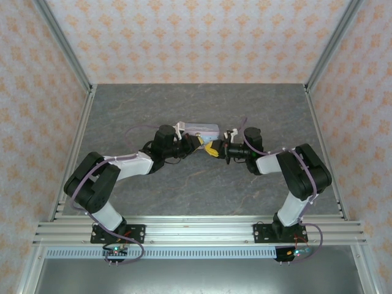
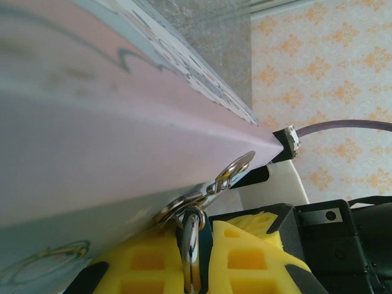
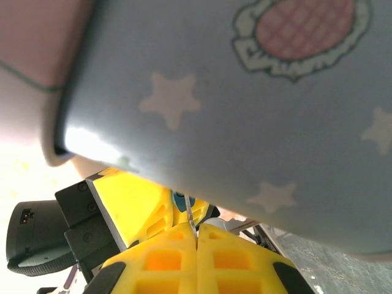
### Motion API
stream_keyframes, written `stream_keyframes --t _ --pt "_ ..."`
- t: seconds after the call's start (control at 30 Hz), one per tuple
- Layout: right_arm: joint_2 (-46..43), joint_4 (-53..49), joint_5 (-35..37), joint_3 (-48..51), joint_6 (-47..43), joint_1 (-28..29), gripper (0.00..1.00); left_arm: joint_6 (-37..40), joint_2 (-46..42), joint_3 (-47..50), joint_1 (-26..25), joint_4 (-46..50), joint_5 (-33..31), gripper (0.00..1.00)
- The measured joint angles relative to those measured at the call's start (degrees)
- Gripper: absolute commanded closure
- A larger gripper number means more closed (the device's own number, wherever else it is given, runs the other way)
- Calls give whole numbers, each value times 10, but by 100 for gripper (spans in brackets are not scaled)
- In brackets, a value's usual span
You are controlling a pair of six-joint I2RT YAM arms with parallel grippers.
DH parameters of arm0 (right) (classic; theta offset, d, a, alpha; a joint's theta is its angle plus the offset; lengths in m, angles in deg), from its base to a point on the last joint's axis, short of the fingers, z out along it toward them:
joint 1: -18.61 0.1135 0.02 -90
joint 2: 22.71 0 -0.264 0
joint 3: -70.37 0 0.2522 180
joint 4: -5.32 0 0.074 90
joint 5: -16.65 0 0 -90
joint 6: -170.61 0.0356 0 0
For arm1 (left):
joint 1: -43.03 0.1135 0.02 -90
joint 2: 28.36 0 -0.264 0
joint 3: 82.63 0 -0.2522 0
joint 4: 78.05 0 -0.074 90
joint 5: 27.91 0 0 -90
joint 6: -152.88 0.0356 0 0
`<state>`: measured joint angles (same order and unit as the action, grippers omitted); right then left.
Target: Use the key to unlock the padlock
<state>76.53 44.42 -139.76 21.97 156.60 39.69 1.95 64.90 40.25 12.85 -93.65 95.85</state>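
The tiny dark teal padlock point(image 2: 206, 242) sits pinched between my left gripper's point(image 2: 196, 240) yellow fingers. Its shiny shackle runs through the metal latch rings point(image 2: 184, 207) on the pale blue cartoon-printed tin point(image 2: 92, 122). In the right wrist view, my right gripper point(image 3: 196, 236) is shut on the slim grey key point(image 3: 190, 215). The key's blade points up at the teal padlock point(image 3: 178, 199), reaching it just under the tin point(image 3: 245, 110). From above, the left gripper point(image 1: 199, 144) and right gripper point(image 1: 214, 150) meet tip to tip in front of the tin point(image 1: 199, 129).
The tin lies on the grey stone-patterned table point(image 1: 196, 190) near its middle. Metal frame posts and patterned walls enclose the table on three sides. A purple cable point(image 2: 343, 125) loops off the right arm's wrist.
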Motion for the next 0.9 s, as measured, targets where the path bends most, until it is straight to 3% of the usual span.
stream_keyframes --t 0.9 --pt "4 -46 -11 -13 -110 -16 100 -82 9 5 -1 -39 3 100"
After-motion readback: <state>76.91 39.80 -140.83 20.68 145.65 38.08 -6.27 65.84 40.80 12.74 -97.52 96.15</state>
